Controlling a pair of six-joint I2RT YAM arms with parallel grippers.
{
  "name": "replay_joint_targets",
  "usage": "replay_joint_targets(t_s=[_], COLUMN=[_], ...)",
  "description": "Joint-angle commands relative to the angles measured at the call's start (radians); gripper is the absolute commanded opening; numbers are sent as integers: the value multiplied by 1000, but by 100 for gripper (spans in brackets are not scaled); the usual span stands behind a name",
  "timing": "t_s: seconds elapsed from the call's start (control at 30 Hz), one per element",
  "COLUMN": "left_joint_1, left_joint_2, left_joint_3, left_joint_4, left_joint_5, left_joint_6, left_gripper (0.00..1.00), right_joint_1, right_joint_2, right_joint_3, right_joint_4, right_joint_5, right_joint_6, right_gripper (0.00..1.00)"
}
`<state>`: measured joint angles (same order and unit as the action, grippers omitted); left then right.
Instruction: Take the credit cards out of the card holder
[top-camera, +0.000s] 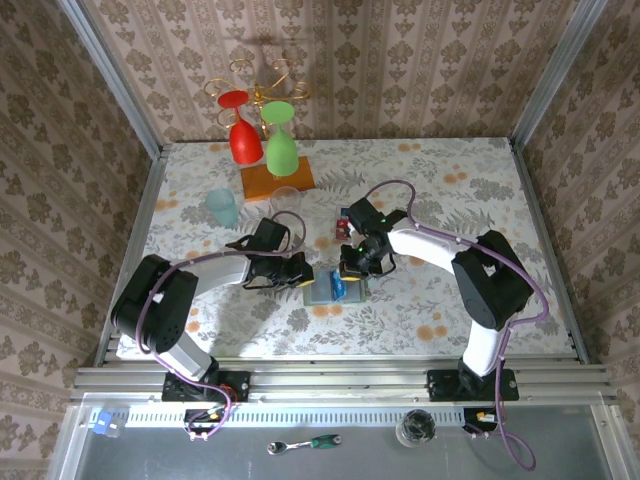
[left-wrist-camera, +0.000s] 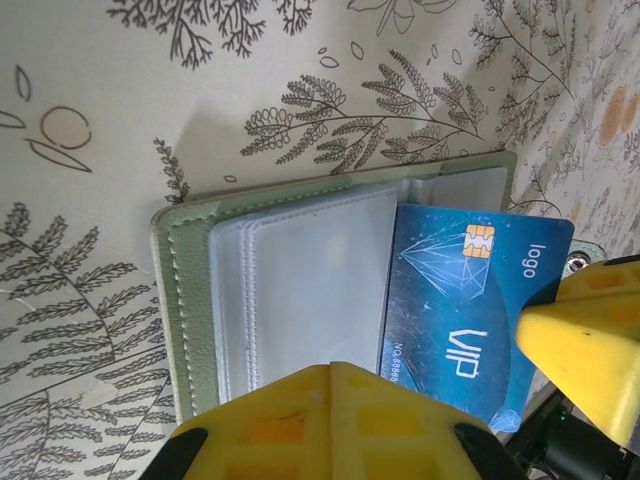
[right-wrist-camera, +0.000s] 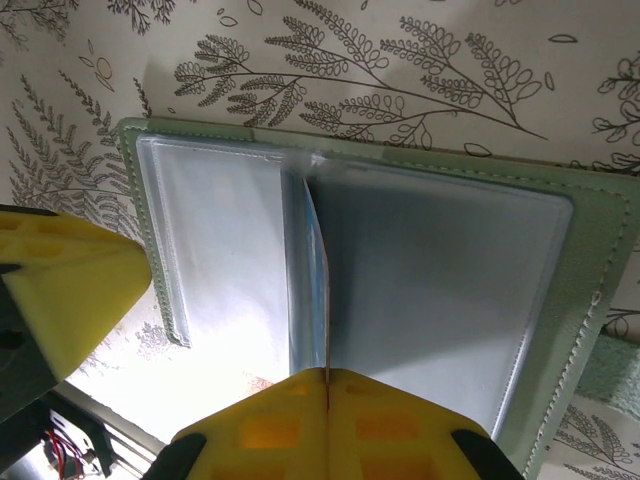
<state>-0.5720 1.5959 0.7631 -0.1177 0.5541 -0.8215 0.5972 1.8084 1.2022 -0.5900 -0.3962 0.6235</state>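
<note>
The sage-green card holder (top-camera: 322, 293) lies open on the table between both grippers, its clear pocket panels (left-wrist-camera: 300, 290) facing up. A blue credit card (left-wrist-camera: 460, 290) marked VIP sticks out of the pocket by the holder's fold. My right gripper (right-wrist-camera: 326, 376) is shut on that card, which appears edge-on (right-wrist-camera: 318, 270) in the right wrist view. My left gripper (left-wrist-camera: 340, 372) is shut with nothing between its fingers, its tips resting on the holder's left panel (right-wrist-camera: 215, 250). A small red card (top-camera: 343, 228) lies on the table just beyond the holder.
At the back stands an orange wooden base (top-camera: 277, 180) with a red glass (top-camera: 243, 135) and a green glass (top-camera: 281, 145) hanging from a rack. A teal cup (top-camera: 222, 207) and a clear glass (top-camera: 287, 198) stand close behind the left arm. Walls enclose the table.
</note>
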Motion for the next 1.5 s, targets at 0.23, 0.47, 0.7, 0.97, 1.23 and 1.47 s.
replay_joint_targets(t_s=[0.23,0.47,0.7,0.97,1.23,1.47], left_joint_1=[12,15,15,17,20,23], left_joint_2=[-1,6,10,5,-9,-16], left_joint_3=[-21,-22,-20,-16,-10,6], left_joint_4=[35,42,42,40,36,-7], left_joint_5=[28,36,41,42,35,15], left_joint_6=[-19,-18,-15,-14,-14,6], left_gripper=[7,7,7,7,7,7], right_joint_1=[21,29,35,36,35,22], right_joint_2=[9,-6,-11,-13,-71,-89], right_joint_3=[28,7,-2,10,29,72], right_joint_4=[-38,-40,-38,-45,-79,-157], right_joint_5=[14,13,15,35,67,94], right_joint_6=[12,23,36,36,8,-165], right_gripper=[16,16,13,7,3,2])
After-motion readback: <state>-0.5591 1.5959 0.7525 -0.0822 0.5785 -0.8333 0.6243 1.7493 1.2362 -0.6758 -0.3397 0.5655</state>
